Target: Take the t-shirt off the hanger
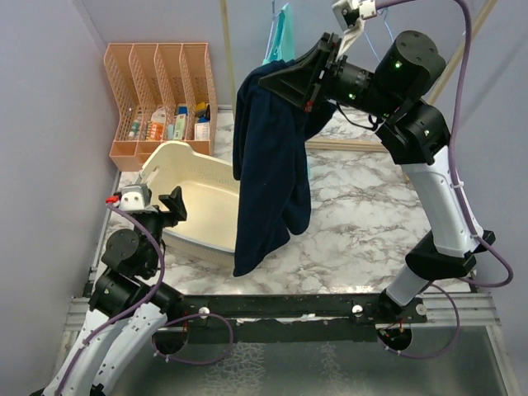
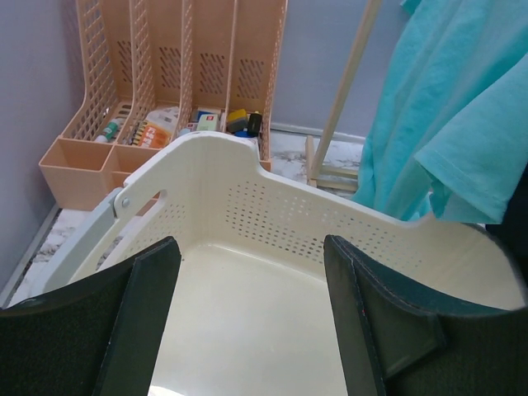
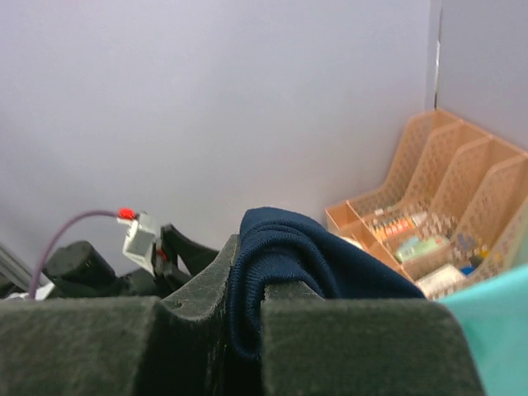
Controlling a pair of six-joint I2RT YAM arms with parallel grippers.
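Left gripper (image 1: 172, 205): near left of the table, black padded fingers (image 2: 153, 289) spread wide apart and holding nothing, poised over the basket's open interior. Basket (image 1: 198, 177): cream moulded plastic, oblong, with rounded rim, perforated side walls and a smooth floor; it stands on the tabletop (image 1: 371, 223), a white marble-pattern surface with grey veining. T-shirt (image 1: 268, 165): dark navy knit with a fine ribbed weave visible in the right wrist view. It hangs in a long, limp, folded drape from the right gripper (image 1: 276, 78), with its lower end dangling just right of the basket and above the table. Right gripper: raised high over mid-table, its matte black jaws clamped shut on a bunched fold of the t-shirt, which rises between the fingers (image 3: 363, 346) and bulges over their top edge. File organiser (image 1: 161, 82): peach lattice plastic with four slanted compartments, in the far left corner, holding small bottles and packets. Teal garment (image 1: 280, 37): soft fabric, hanging at the back beside a pale wooden pole (image 2: 351, 82), behind the navy t-shirt.
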